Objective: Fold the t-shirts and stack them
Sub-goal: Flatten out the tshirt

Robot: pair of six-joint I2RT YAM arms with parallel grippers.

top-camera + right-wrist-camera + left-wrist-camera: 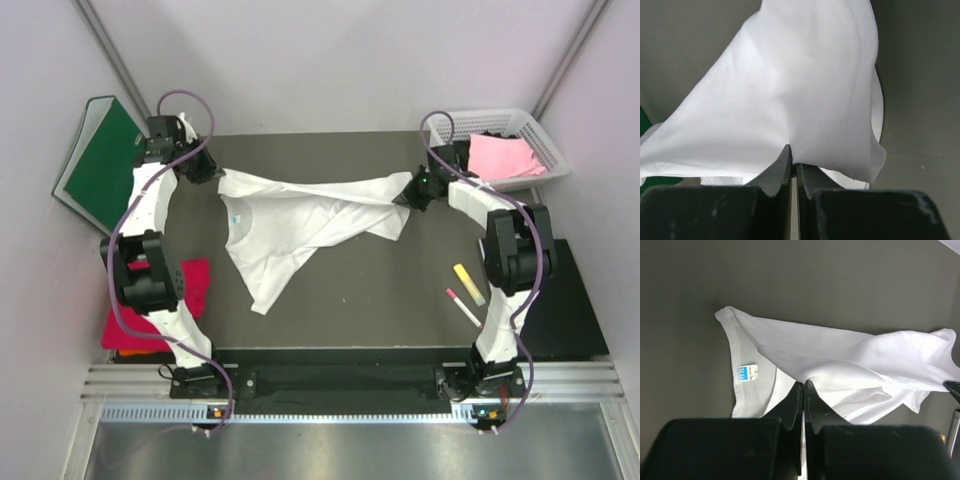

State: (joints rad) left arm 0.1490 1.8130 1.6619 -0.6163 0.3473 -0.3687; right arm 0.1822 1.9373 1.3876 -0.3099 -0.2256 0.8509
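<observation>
- Tag (747,374) sewn inside the collar of the white shirt (850,360): white with a blue patch, print too small to read.
- Binder (100,165), flat and green, lies at the far left, beside the table (380,290).
- Red shirt (195,285) sits bunched at the table's left edge, partly under the left arm.
- Left gripper (803,387) is clamped tight on a fold of the white shirt near the collar.
- White shirt, soft and smooth, stretches between both grippers across the dark matte table, its loose part lying creased toward the near side.
- Right gripper (793,152) is pinched closed on the shirt's other end, cloth rising from its tips.
- Yellow marker (468,283) and thin pink pen (462,307) lie near the right arm.
- Pink shirt (505,158) sits in a white lattice basket (553,150) at the far right.
</observation>
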